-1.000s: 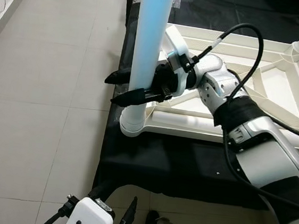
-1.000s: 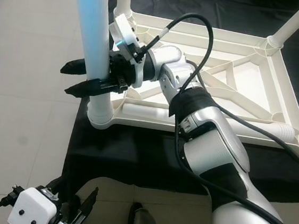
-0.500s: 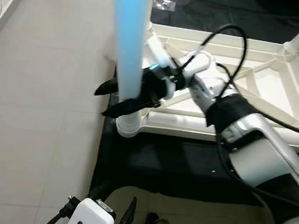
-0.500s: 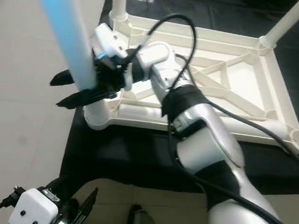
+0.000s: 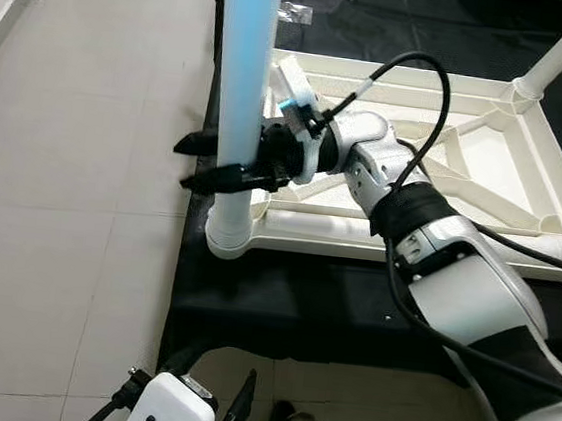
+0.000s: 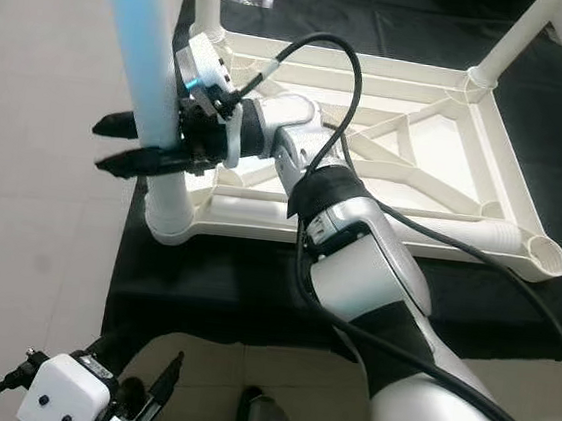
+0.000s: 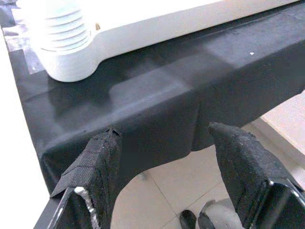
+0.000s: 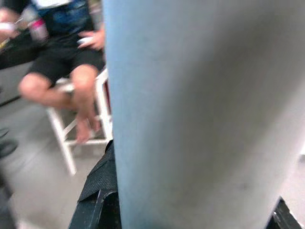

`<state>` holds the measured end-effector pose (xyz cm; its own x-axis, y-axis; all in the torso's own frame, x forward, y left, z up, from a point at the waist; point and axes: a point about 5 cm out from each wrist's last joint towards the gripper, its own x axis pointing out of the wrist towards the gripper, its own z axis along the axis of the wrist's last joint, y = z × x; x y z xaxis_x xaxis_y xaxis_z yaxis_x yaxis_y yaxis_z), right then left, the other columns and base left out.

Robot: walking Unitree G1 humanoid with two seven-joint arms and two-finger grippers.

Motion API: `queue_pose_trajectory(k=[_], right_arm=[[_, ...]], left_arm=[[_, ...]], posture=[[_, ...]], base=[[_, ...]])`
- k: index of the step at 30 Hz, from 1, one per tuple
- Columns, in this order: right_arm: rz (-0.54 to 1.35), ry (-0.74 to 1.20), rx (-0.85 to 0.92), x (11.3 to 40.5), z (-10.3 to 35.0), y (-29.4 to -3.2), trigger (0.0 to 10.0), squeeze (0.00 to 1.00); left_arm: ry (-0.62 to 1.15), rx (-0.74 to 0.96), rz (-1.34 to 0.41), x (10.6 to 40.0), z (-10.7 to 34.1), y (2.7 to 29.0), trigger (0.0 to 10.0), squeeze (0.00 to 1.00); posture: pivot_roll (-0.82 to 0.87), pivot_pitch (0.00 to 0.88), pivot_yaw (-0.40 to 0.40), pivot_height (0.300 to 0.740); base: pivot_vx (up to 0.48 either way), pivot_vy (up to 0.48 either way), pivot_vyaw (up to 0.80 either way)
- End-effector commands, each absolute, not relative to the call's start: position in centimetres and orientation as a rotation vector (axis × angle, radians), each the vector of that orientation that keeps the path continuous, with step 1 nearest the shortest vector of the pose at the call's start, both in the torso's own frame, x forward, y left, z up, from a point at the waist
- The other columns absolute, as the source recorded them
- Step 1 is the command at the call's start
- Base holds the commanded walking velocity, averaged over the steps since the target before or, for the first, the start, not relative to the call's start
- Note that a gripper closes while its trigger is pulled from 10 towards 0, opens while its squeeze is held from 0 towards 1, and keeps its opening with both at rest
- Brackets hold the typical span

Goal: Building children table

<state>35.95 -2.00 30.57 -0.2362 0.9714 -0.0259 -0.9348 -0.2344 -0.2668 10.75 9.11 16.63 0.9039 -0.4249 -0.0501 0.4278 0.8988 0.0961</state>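
The right arm reaches forward and across to the robot's left, its silver forearm and black-banded wrist stretched out level. The right end effector (image 5: 211,161) points leftward, its two black fingers (image 6: 130,163) set on either side of the pale blue table leg (image 5: 245,76). The left end effector (image 7: 162,176) hangs low, fingers spread apart.

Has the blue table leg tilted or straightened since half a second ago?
Yes. The blue table leg, gripped by the right gripper, leaned leftward at its top over the corner socket of the table frame; now it stands nearly upright.
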Motion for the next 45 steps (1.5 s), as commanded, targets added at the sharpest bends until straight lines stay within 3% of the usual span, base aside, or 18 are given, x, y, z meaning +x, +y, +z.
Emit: queue_pose_trajectory(k=[1, 9, 21, 29, 34, 40, 43, 45], right_arm=[[1.698, -0.106, -0.221, 36.7, 27.2, -2.9, 10.0, 0.00], [1.660, -0.148, -0.195, 36.8, 26.7, -3.7, 10.0, 0.00], [1.376, -0.180, -0.266, 37.9, 26.1, -3.8, 10.0, 0.00], [0.845, 0.020, -0.255, 40.5, 24.4, -4.7, 10.0, 0.00], [0.673, 0.062, -0.205, 41.2, 24.0, -5.5, 10.0, 0.00], [0.272, 0.103, -0.096, 42.0, 23.4, -7.3, 10.0, 0.00], [0.223, 0.121, -0.067, 42.0, 23.2, -7.3, 10.0, 0.00], [0.070, 0.144, -0.029, 42.0, 22.9, -7.3, 10.0, 0.00]], left_arm=[[0.057, 0.079, -0.465, 10.2, 16.2, 8.4, 10.0, 0.00], [0.055, 0.081, -0.461, 10.3, 16.2, 8.5, 10.0, 0.00], [0.046, 0.090, -0.454, 10.8, 16.1, 8.9, 10.0, 0.00], [0.037, 0.098, -0.444, 11.2, 16.0, 9.0, 10.0, 0.00], [0.035, 0.100, -0.443, 11.3, 16.0, 9.0, 10.0, 0.00], [0.033, 0.102, -0.441, 11.4, 15.9, 9.1, 10.0, 0.00], [0.033, 0.102, -0.441, 11.4, 15.9, 9.1, 10.0, 0.00], [0.033, 0.103, -0.440, 11.3, 15.9, 9.1, 10.0, 0.00]], posture=[[0.11, 0.338, -0.105, 0.740], [0.11, 0.335, -0.100, 0.740], [0.10, 0.324, -0.089, 0.740], [0.09, 0.316, -0.089, 0.740], [0.09, 0.313, -0.091, 0.740], [0.09, 0.310, -0.090, 0.740], [0.09, 0.310, -0.090, 0.740], [0.09, 0.304, -0.088, 0.740]], base=[[0.000, 0.000, 0.00], [0.000, 0.000, 0.00], [0.000, 0.000, 0.00], [0.000, 0.000, 0.00], [0.000, 0.000, 0.00], [0.000, 0.000, 0.00], [0.000, 0.000, 0.00], [0.000, 0.000, 0.00]])
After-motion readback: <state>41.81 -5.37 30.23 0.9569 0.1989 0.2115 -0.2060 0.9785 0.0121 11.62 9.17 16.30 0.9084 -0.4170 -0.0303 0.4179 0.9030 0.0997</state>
